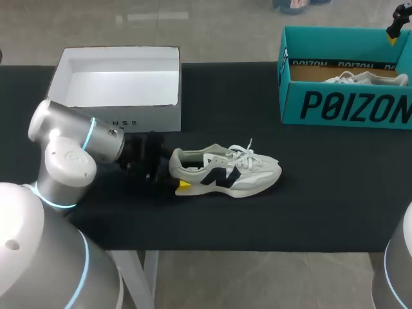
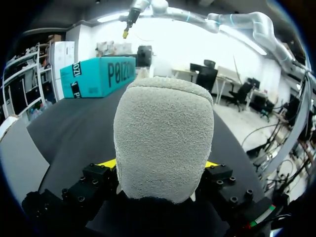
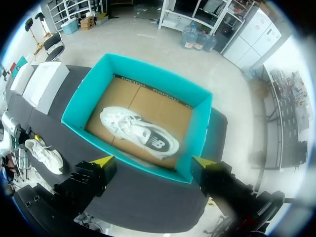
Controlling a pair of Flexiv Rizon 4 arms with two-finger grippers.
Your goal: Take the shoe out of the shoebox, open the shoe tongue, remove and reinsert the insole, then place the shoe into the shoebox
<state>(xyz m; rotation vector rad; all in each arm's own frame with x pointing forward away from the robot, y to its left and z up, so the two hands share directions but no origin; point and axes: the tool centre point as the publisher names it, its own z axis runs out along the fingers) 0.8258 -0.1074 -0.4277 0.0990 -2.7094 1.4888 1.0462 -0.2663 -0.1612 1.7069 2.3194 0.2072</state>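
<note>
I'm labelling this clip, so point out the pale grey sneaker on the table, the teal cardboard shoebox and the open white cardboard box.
Pale grey sneaker point(image 1: 261, 175): head view, toe side.
Teal cardboard shoebox point(image 1: 347, 106): head view, front wall.
White cardboard box point(image 1: 158, 118): head view, front wall.

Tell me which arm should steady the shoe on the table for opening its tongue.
Left, likely: the left gripper clasps the heel of the shoe; the right gripper hangs open above the teal box.

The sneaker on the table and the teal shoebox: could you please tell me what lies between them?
Nothing: in the head view, only bare black tabletop separates the sneaker from the teal shoebox.
</note>
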